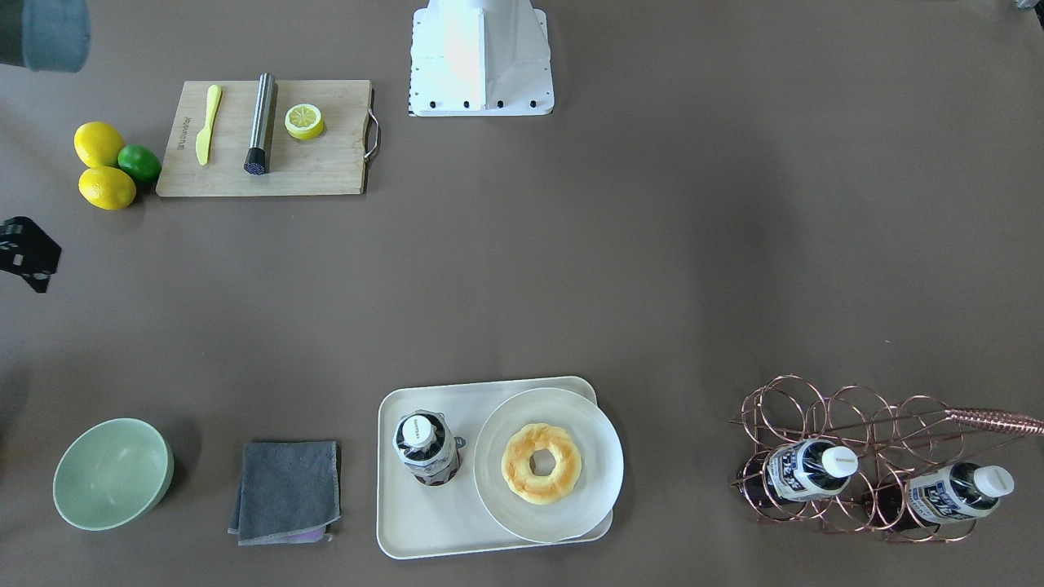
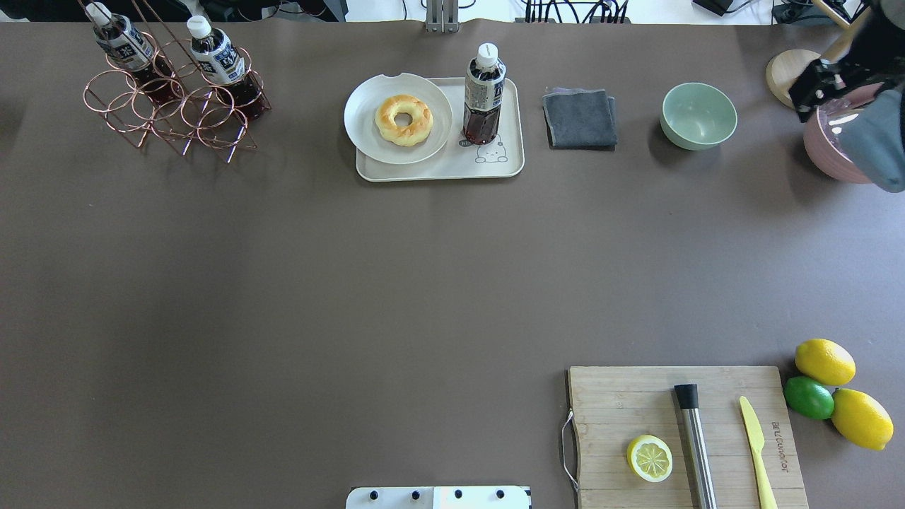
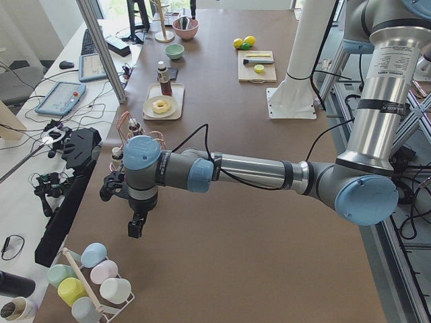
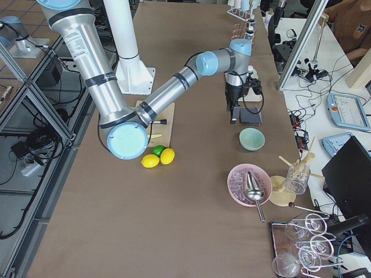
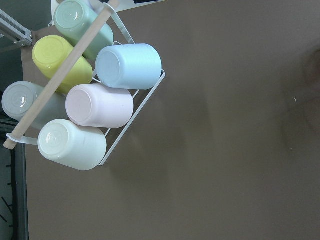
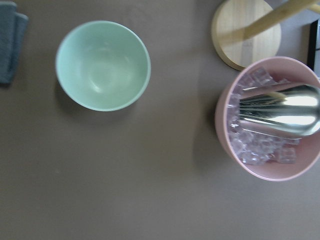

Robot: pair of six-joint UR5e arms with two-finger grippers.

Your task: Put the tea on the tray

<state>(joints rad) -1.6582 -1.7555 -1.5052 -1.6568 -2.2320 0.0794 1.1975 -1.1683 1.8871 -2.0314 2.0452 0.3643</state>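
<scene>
One tea bottle [image 1: 424, 447] stands upright on the cream tray [image 1: 424, 526], beside a round plate. In the overhead view the bottle [image 2: 483, 95] stands just behind the bear drawing on the tray [image 2: 438, 172]. Two like bottles [image 1: 803, 470] lie in a copper wire rack [image 1: 864, 408]. My right gripper [image 1: 28, 254] hangs above the table between the green bowl and the pink ice bowl, far from the tray; only its edge shows, so I cannot tell its state. My left gripper [image 3: 135, 227] hangs over the table's left end near a cup rack; I cannot tell its state.
A doughnut [image 1: 541, 462] lies on the plate [image 1: 595, 440]. A grey cloth [image 1: 287, 491] and green bowl [image 1: 112, 473] sit beside the tray. A cutting board [image 1: 326, 163] holds a knife, steel muddler and lemon half; lemons and a lime [image 1: 139, 162] lie beside it. A pink ice bowl [image 6: 270, 155] holds a scoop.
</scene>
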